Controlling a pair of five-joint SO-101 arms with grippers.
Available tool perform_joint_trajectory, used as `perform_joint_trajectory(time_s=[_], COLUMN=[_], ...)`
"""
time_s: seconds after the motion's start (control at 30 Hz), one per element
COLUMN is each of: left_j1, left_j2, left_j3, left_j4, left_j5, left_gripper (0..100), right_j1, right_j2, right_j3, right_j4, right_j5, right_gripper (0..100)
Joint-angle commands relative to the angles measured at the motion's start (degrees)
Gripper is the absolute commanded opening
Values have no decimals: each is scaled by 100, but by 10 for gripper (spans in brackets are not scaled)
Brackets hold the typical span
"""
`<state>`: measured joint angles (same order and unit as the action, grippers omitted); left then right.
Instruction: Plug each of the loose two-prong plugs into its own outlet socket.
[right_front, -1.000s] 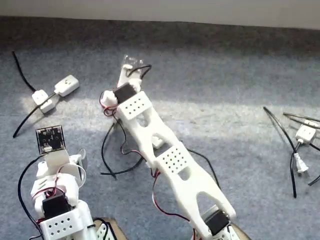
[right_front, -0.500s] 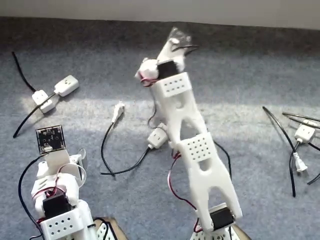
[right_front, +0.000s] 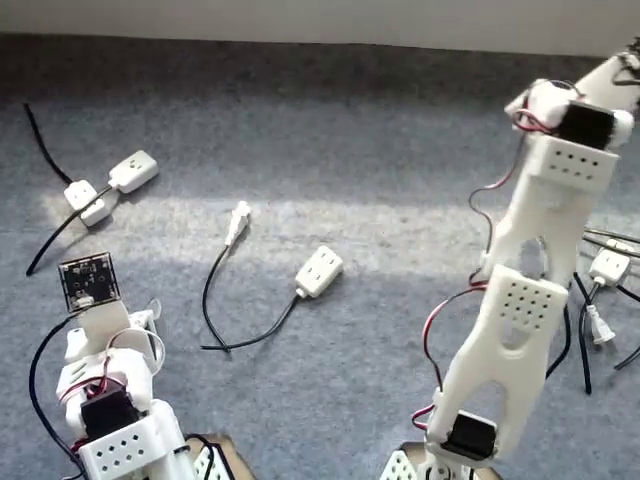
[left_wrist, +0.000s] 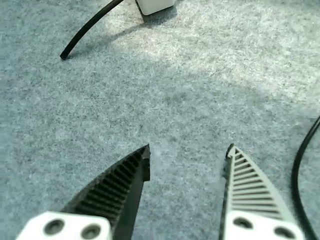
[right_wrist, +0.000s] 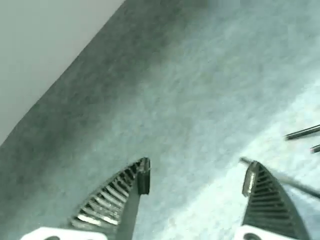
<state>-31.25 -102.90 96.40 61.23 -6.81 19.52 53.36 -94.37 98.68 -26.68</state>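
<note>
A white two-prong plug (right_front: 238, 222) lies mid-table, its black cord crossing that of a white outlet socket (right_front: 319, 271). At the left a second socket (right_front: 133, 171) lies against another white plug piece (right_front: 85, 198). At the far right sit a third socket (right_front: 610, 265) and a loose plug (right_front: 600, 327) among black cords. My right arm (right_front: 530, 300) stretches to the far right corner; its gripper (right_wrist: 196, 175) hangs open over bare carpet. My left gripper (left_wrist: 187, 155) is open and empty near the front left, with a white plug piece (left_wrist: 155, 5) beyond it.
Grey carpet (right_front: 400, 180) covers the table, with a pale wall (right_wrist: 45, 45) at its far edge. Black cords (right_wrist: 302, 132) run close to the right gripper. A loose cord end (left_wrist: 62, 55) lies ahead of the left gripper, and another cord (left_wrist: 300, 175) curves beside it.
My right arm has swung from the middle left of the table to the far right, uncovering the middle plug and socket. The left arm has shifted only slightly.
</note>
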Motion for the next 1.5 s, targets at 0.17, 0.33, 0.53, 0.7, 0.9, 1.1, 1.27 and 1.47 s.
perform_joint_trajectory(time_s=[0.17,0.33,0.53,0.7,0.9,1.1,1.27,1.47], left_j1=[954,1490,1543,2141,3257,3547,3538,3538], left_j2=[40,57,356,2290,5393,7864,9446,10853], left_j3=[-699,-2527,-3204,-3881,-5578,-7037,-7767,-8602], left_j4=[501,1925,1978,1451,1275,1134,853,695], left_j5=[-589,-589,-800,-897,-905,-862,-396,-308], left_gripper=[246,246,246,246,246,246,246,245], right_j1=[1719,2360,3160,3644,4022,4233,4215,4189], right_j2=[101,356,444,725,1385,1851,1930,1938], right_j3=[180,857,1525,1684,1631,1622,1622,1622], right_j4=[242,242,242,233,224,207,207,207], right_j5=[2163,2884,3903,4290,4703,5073,5090,5090], right_gripper=[297,297,297,296,296,296,296,296])
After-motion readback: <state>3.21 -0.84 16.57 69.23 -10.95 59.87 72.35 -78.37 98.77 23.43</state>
